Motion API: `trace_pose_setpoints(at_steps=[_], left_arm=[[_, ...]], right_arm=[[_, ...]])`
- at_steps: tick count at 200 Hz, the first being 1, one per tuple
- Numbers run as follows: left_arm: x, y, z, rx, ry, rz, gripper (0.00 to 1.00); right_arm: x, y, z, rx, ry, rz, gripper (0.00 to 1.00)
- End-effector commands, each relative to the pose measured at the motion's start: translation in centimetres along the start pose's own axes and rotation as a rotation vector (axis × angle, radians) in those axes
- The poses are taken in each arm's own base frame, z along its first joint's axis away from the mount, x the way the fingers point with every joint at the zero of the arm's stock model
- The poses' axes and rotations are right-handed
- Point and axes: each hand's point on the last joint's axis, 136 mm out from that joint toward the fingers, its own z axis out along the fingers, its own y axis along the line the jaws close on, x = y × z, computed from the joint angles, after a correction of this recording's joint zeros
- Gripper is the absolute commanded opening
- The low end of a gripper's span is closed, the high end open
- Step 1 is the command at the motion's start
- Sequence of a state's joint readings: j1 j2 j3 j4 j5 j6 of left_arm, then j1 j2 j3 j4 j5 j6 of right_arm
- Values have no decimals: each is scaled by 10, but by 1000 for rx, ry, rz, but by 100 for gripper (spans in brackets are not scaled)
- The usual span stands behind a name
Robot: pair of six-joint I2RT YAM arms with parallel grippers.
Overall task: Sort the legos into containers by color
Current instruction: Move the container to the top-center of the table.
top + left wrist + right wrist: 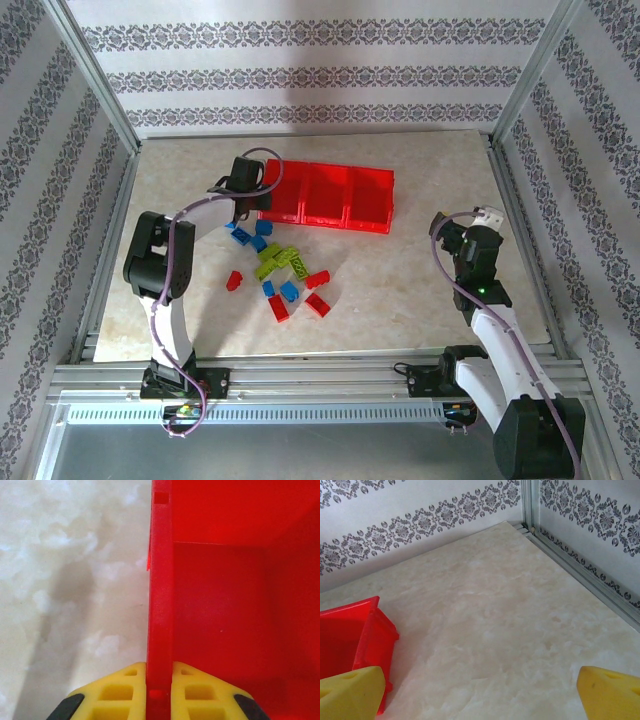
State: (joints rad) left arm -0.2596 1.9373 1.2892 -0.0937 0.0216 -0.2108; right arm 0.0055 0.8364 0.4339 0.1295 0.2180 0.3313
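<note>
Top external view suggests the sorting has not begun. The opaque red plastic rectangular tray [325,190], with three square compartments side by side, lies toward the far edge of the desk [430,290], about midway along it. All three compartments look bare. The small studded plastic bricks [278,262] in blue, red and lime green lie loose in a cluster between the tray and the near edge, toward the left side. The blue ones are closest to the tray's left end and the red ones closest to the near edge. Judging by this, every brick is left to place.

The left end effector [159,672] is closed on the tray itself. In the left wrist view its yellow fingers [125,690] pinch the thin upright end wall, one inside the left compartment and one outside over bare desk. It carries no brick; the cluster lies near it, toward the near edge. I judge this grip serves to shift or steady the tray rather than to sort.

The right end effector [480,680] stands wide and holds nothing, near the right edge of the desk. In the right wrist view the tray's right corner sits just beside one of its fingers. The bricks are well apart from it.
</note>
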Motion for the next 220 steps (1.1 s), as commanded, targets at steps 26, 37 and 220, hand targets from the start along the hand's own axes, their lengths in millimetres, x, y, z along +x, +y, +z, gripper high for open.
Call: trace_pose_setpoints(at_steps=[26,37,220], left_arm=[[28,-5,-18,-8,56,-40,0],[31,-6,-22,-3,54,-35,0],[25,70,-82,-226,-29,-263,60]], right_arm=[[3,8,-4,-6,15,1,98],[5,10,-4,-7,21,-4,98],[28,55,-10,-1,170,-121,98]])
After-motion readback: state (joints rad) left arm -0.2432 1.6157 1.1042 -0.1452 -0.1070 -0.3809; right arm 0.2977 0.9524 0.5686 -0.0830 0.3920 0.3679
